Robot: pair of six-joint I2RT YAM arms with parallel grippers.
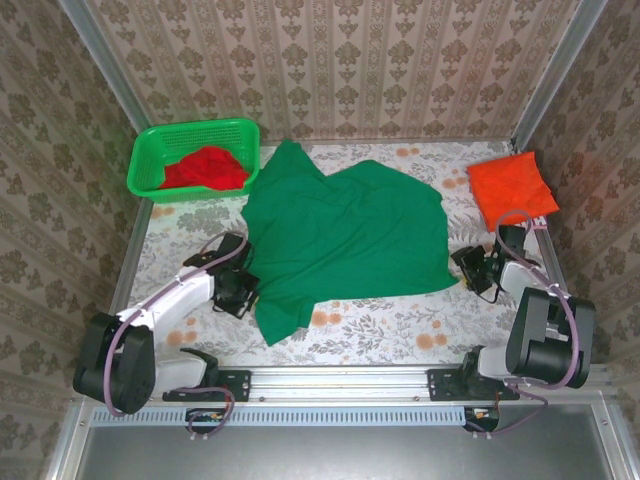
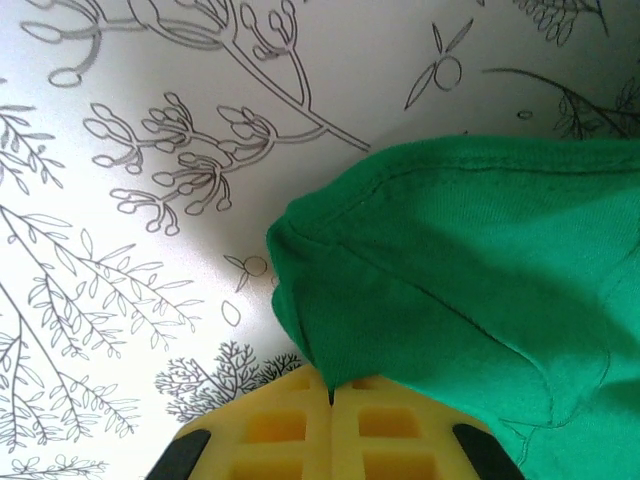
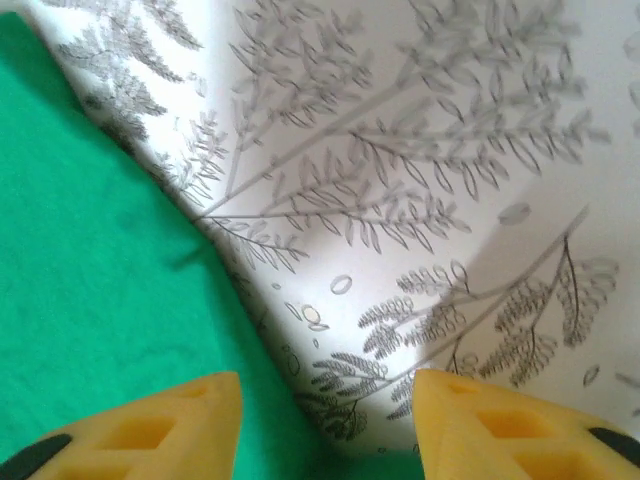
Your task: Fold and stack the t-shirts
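Hem of green t-shirt (image 2: 470,270) in clenched left end effector (image 2: 331,400), grip partly hidden; right end effector (image 3: 327,390) released

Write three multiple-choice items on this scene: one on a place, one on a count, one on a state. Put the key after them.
1. Where is the red shirt?
A. in the basket
B. at the near edge
C. in the right rear corner

2. How many shirts lie outside the basket?
A. one
B. two
C. three

3. The left fingers are
A. wide open
B. shut on the green shirt
C. shut on the basket

Key:
1 A, the red cloth is bunched inside the green lattice walls.
2 B, the green shirt is spread in the middle and the orange shirt lies folded at the right rear.
3 B, the left wrist view shows them pressed together with the shirt's hem pinched between them.
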